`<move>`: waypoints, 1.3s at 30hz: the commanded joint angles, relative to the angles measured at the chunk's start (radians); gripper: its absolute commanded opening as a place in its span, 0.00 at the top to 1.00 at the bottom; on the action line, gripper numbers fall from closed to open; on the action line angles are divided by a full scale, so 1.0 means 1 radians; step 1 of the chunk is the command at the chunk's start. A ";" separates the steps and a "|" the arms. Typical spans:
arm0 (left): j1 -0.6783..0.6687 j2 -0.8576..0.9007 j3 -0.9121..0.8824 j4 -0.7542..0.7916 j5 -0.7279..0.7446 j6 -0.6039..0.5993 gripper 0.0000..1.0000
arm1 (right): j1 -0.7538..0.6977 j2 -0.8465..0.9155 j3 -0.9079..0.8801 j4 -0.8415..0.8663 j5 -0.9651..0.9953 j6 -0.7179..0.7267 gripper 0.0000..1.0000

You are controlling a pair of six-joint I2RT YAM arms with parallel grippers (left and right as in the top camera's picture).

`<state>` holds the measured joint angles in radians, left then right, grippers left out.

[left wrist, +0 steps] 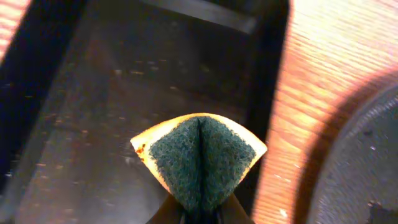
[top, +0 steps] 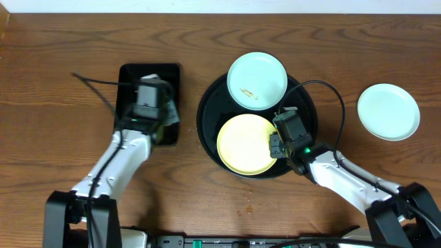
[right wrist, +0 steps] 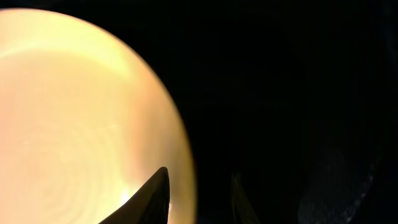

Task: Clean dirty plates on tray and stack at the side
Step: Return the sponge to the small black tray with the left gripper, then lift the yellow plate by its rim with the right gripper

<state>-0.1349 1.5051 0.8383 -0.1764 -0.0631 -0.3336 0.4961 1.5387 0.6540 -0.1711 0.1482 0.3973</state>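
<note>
While the left hand (left wrist: 200,216) hangs over a small rectangular black tray (top: 131,89) on the left of a brown wood-grain tabletop (top: 62,124), its fingers are pressed together on a sponge (left wrist: 200,158). The sponge is folded in half, with its dark green scouring face inward and a thin yellow edge around it. The left wrist view shows it just inside the tray's right wall.

At the centre of the tabletop sits a large round black tray (top: 306,110) with a raised rim. A pale yellow plate (top: 241,145) lies flat in the near half of this tray, and its face looks clean. A mint-blue plate (top: 257,79) sits at the far side of the tray, reaching over the rim, with small brown-orange smears near its middle.

The right hand (right wrist: 197,196) is low at the yellow plate's right edge. Its fingers are slightly parted: one tip is over the plate's surface, the other over the black tray floor, and the plate's rim runs between them. Whether either tip touches the plate cannot be told.

A second mint-blue plate (top: 388,111) lies alone on the bare tabletop to the right, well apart from the round tray, and looks clean.
</note>
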 commanded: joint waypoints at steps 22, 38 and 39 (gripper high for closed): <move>0.061 0.068 -0.006 -0.012 0.018 0.154 0.26 | -0.011 0.018 -0.001 0.010 -0.055 -0.002 0.98; 0.061 0.068 -0.006 -0.011 0.018 0.154 0.15 | -0.010 -0.195 0.230 -0.196 0.165 -0.387 0.99; 0.061 0.068 -0.006 -0.011 0.018 0.154 0.15 | -0.010 -0.212 0.253 -0.222 0.195 -0.424 0.99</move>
<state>-0.0792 1.5661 0.8383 -0.1829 -0.0326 -0.1825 0.4919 1.3819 0.8398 -0.3618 0.2161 0.1394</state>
